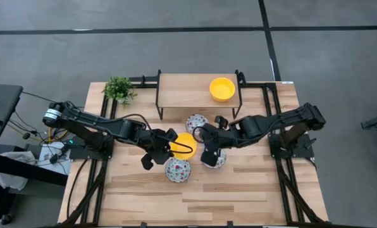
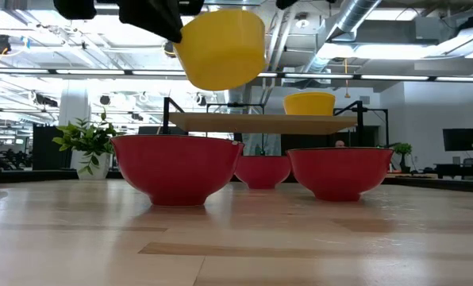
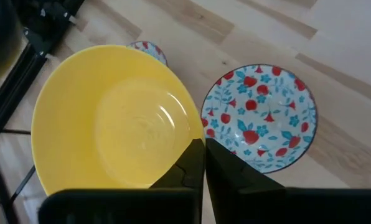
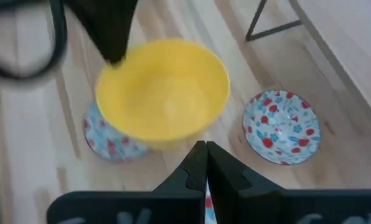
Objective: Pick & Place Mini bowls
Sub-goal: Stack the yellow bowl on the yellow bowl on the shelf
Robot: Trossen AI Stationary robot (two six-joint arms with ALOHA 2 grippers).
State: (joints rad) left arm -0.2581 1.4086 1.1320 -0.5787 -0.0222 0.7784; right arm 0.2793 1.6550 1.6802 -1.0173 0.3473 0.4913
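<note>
My left gripper (image 1: 173, 145) (image 3: 204, 155) is shut on a plain yellow mini bowl (image 1: 186, 144) (image 2: 221, 48) (image 4: 164, 96) held in the air over the table's middle. Three white floral bowls with red outsides rest on their bases on the table (image 1: 177, 169) (image 1: 197, 122) (image 1: 215, 158) (image 2: 177, 167). A second yellow bowl (image 1: 222, 88) (image 2: 309, 103) stands on the wooden shelf (image 1: 198, 88). My right gripper (image 1: 207, 151) (image 4: 205, 158) is shut and hovers over the right floral bowl, touching nothing. My left gripper pinches the yellow bowl's rim (image 3: 187, 142), one finger (image 3: 182, 171) inside the bowl and the other outside. The fingers come slanting down from the table's left. The bowl is lifted clear, well above the floral bowls, mouth up and slightly tilted.
A small green potted plant (image 1: 119, 90) (image 2: 86, 143) stands at the far left corner. The shelf's black metal legs (image 1: 158, 95) rise at the far side. Bare wood lies along the near edge (image 1: 188, 202). Both arms meet closely over the middle.
</note>
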